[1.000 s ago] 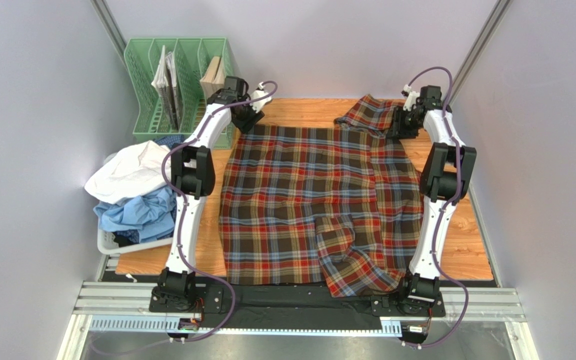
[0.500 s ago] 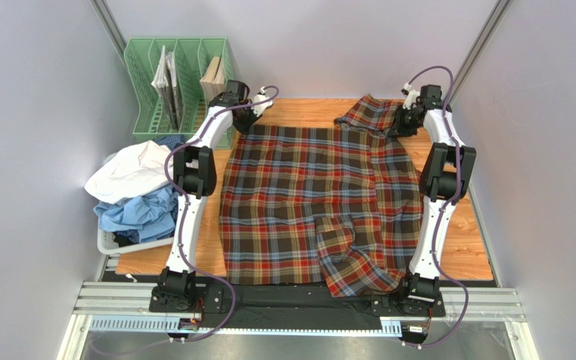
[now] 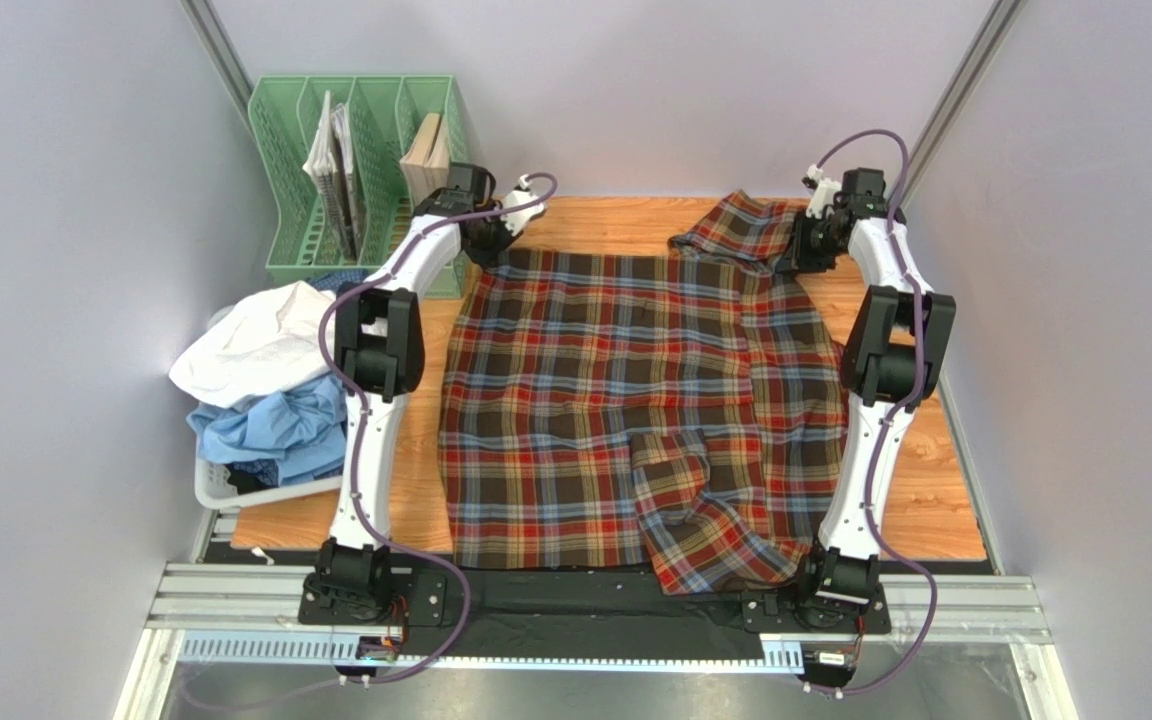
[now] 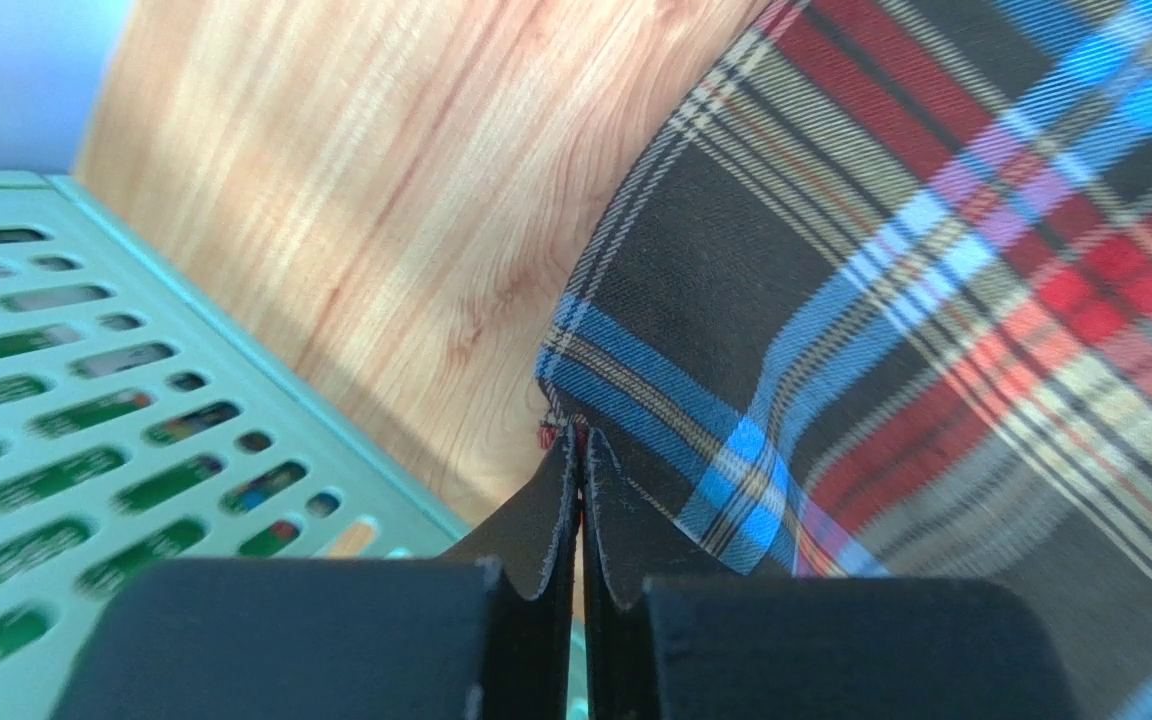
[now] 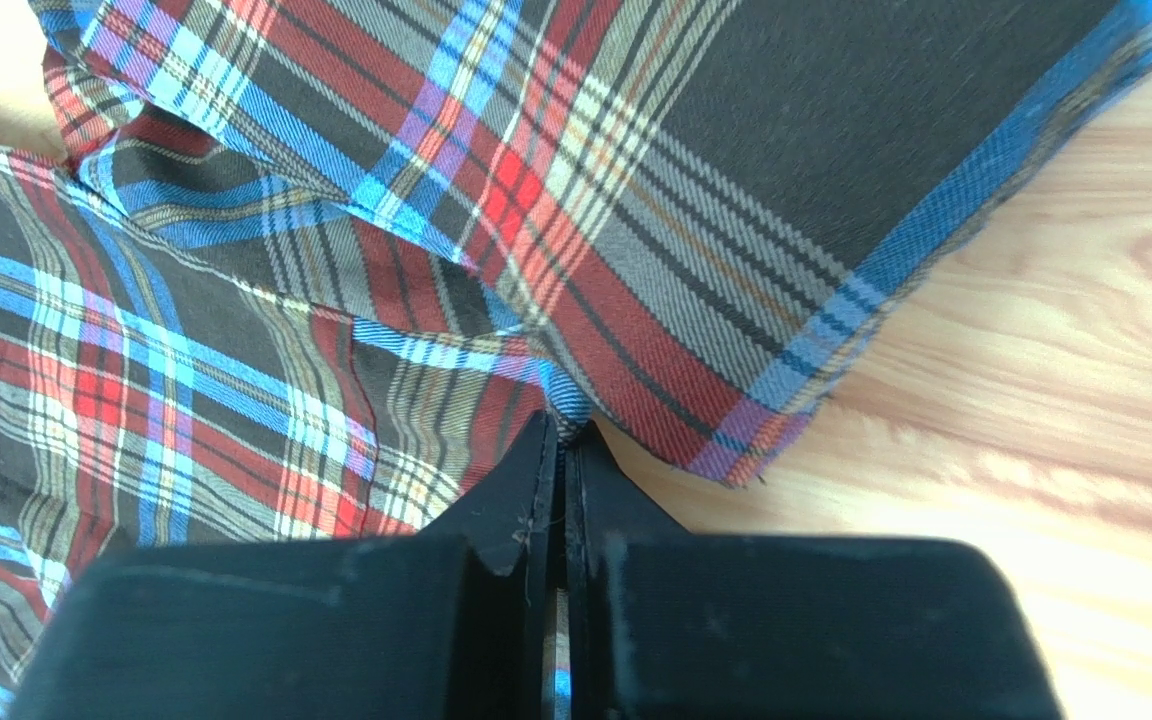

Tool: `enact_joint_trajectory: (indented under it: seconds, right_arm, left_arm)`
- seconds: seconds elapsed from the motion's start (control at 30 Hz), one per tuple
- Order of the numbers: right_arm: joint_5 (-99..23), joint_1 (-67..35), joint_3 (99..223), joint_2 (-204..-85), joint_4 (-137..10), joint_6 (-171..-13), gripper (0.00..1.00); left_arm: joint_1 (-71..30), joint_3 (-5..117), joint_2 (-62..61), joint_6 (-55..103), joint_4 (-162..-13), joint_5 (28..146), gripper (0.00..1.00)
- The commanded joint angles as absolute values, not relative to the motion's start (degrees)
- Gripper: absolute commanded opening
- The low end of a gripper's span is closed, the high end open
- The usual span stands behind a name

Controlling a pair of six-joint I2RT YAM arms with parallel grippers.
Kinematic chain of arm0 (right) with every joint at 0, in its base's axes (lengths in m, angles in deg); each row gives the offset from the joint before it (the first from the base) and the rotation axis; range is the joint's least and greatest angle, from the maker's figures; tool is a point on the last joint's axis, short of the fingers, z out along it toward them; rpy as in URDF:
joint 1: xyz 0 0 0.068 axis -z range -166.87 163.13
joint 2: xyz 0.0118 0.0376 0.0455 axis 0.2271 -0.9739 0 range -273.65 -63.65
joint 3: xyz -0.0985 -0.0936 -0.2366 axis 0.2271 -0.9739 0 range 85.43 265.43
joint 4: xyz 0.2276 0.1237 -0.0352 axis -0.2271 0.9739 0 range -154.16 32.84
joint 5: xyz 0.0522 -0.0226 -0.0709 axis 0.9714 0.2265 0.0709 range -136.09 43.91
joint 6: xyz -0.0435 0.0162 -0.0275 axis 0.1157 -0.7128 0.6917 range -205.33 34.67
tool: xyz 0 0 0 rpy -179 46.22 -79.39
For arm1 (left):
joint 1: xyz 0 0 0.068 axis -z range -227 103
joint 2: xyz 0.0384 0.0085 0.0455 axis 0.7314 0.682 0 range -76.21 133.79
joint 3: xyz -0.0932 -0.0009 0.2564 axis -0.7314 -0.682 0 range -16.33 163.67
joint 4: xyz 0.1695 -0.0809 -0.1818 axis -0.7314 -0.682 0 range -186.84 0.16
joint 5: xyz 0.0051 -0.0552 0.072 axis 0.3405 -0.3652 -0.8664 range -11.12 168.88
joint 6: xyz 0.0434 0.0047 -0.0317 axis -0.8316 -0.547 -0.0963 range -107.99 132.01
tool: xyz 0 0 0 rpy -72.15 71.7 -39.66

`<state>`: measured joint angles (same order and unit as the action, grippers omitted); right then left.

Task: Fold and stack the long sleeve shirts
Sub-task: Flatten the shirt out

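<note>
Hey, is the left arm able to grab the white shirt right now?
Probably not yet. The left gripper is shut on the far corner of the plaid shirt. The white shirt lies uncovered beside that arm, so it would need to let go first.

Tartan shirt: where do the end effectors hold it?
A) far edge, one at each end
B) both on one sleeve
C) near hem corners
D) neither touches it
A: the left end effector and right end effector are each shut on the far edge of the tartan shirt.
</note>
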<state>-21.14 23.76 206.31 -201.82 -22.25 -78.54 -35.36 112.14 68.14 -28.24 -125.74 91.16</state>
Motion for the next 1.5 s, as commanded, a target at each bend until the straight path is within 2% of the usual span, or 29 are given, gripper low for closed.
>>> enact_joint_trajectory:
  seconds: [0.0,0.53,0.6,0.63,0.7,0.8,0.83,1.0,1.03,1.13,1.3,1.33,1.4,1.47]
  right_arm:
    - [-24.2,23.9,205.8,-195.1,-24.5,-75.5,0.0]
    - [-24.0,23.8,205.5,-192.3,-22.2,-71.0,0.01]
    - [-23.8,23.4,205.9,-192.5,-21.4,-70.5,0.19]
    - [-23.2,22.6,206.5,-192.9,-20.4,-69.9,0.24]
    - [-21.1,21.7,206.4,-192.8,-17.5,-68.0,0.24]
    - [-22.5,20.2,205.9,-192.6,-16.3,-67.2,0.37]
    - [-23.0,20.4,206.1,-192.7,-16.4,-67.4,0.46]
    - [-30.3,22.1,210.3,-195.7,-22.0,-72.9,0.53]
    - [-31.2,22.3,211.5,-196.3,-22.7,-73.8,0.61]
    - [-35.6,22.0,211.7,-197.8,-26.4,-76.2,0.75]
    - [-41.2,22.2,215.5,-202.1,-25.8,-76.4,0.78]
    - [-41.5,22.3,215.0,-202.1,-25.7,-76.7,0.81]
    - [-42.7,22.5,212.1,-201.6,-27.0,-77.4,0.98]
    - [-43.9,23.1,210.9,-202.0,-28.7,-79.5,1.0]
  left_arm:
    - [-35.2,108.6,59.2,-28.3,-119.8,94.5,0.0]
    - [-35.4,100.2,52.5,-31.4,-114.0,95.6,0.0]
    - [-35.4,100.0,52.5,-32.0,-114.6,95.7,0.0]
    - [-35.4,100.0,52.6,-32.1,-114.8,95.7,0.0]
    - [-35.4,99.7,52.6,-32.5,-114.8,95.5,0.0]
    - [-35.7,99.6,52.8,-32.5,-114.3,93.9,0.0]
    - [-35.8,99.7,52.8,-32.5,-114.4,94.0,0.0]
    - [-35.9,99.6,53.0,-32.4,-115.2,94.8,0.0]
    - [-35.9,99.6,53.0,-32.2,-115.2,95.1,0.0]
    - [-35.9,99.7,53.3,-32.1,-115.1,95.2,0.0]
    - [-35.9,100.6,54.1,-32.3,-115.2,95.0,0.0]
    - [-35.9,100.7,54.4,-32.3,-115.2,95.0,0.0]
    - [-35.9,100.8,54.7,-31.8,-115.3,95.0,0.0]
    - [-35.9,101.0,54.9,-31.1,-115.3,94.7,0.01]
